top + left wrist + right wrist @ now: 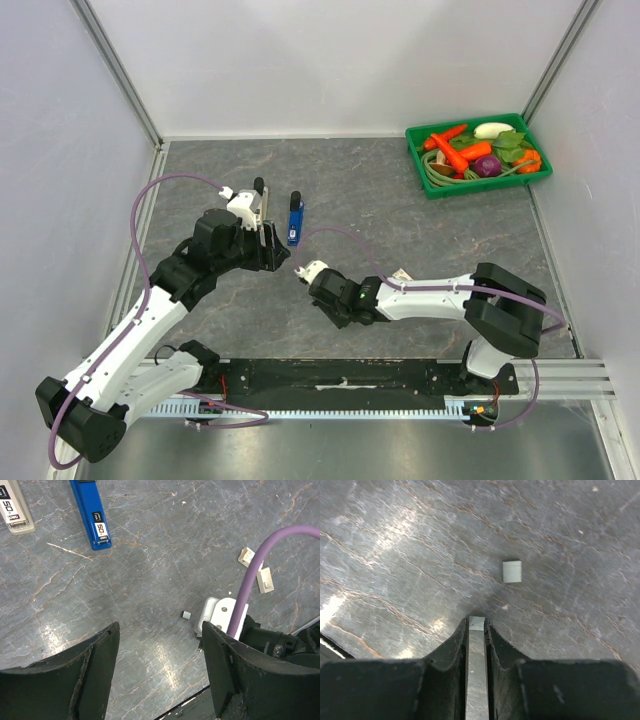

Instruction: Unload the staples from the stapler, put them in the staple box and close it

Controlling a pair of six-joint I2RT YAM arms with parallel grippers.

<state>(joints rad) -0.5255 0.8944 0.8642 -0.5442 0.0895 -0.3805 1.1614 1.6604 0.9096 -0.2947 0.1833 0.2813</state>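
The blue stapler (294, 218) lies flat on the grey table, and the left wrist view shows it at the top (91, 512). My left gripper (272, 250) hovers just left of it, open, with nothing between its fingers (160, 640). My right gripper (305, 272) is low over the table in front of the stapler. It is shut on a thin silvery strip of staples (477, 670), whose end shows at the fingertips (477, 622). A small loose block of staples (512, 571) lies on the table just beyond them and also shows in the left wrist view (186, 614).
A pale grey stapler-like piece (17, 510) lies left of the blue stapler. Two small cream tabs (246, 556) rest on the table near the right arm's purple cable (250, 585). A green tray (415, 165) of toy vegetables stands at the back right.
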